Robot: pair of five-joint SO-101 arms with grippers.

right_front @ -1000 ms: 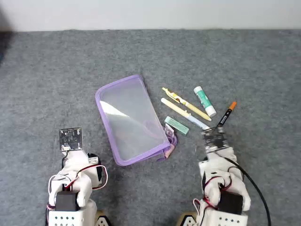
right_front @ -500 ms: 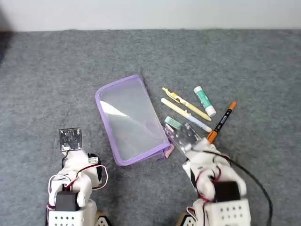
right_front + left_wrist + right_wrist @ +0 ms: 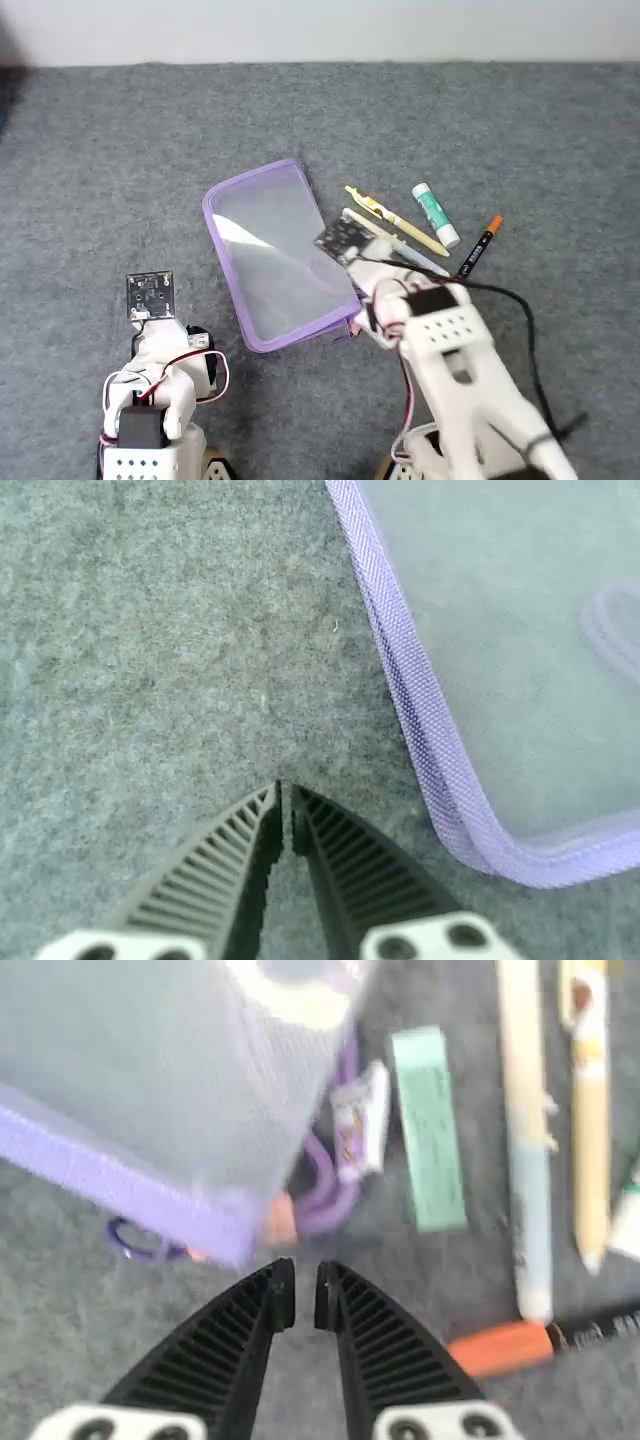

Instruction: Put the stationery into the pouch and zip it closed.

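My right pincer (image 3: 305,1290) hangs low over the mat (image 3: 80,1310), its fingers drawn almost together with only a sliver between them and nothing in them. What matters now is the near right corner of the pouch. The eraser lies flat on the mat just beyond my fingertips, off to the side away from the pouch (image 3: 150,1060). It sits close beside the pouch corner where the purple loops (image 3: 335,1195) spill out, and I cannot tell whether it touches them. Its long axis runs nearly in line with my reach, so my fingers, which close crosswise, would meet it over its narrow width. I judge I must spread them first and shift toward the pouch before coming down. Past the eraser lie the two pens (image 3: 527,1140), also lengthwise to my reach, and the marker (image 3: 500,1348) lies crosswise near one fingertip. From above, the pouch (image 3: 265,250) sits mid-table with the pens, the glue stick (image 3: 436,215) and the marker all on its right, so this arm is plainly the nearer one. My left pincer (image 3: 285,798) is pressed together and empty, over bare mat near the pouch's left edge, well apart from every piece of stationery.
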